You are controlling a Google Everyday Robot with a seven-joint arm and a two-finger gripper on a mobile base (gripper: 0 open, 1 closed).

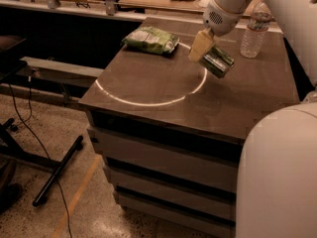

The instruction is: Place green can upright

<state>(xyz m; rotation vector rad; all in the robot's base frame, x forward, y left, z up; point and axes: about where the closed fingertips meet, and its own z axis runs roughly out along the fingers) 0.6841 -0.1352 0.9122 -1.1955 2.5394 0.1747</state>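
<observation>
Above the brown surface (148, 86), upper right of frame, the pincer (206, 51) clasps the green can (218, 62), tilted and unplaced; righting and setting down remain.

The one camera sits high and looks obliquely down at the drawer cabinet (148, 78) from mid range, off its near right corner. The robot's white arm (277, 177) looms closest. The gripper (210, 53), clasping the tilted green can (218, 62), is over the cabinet's middle.
</observation>
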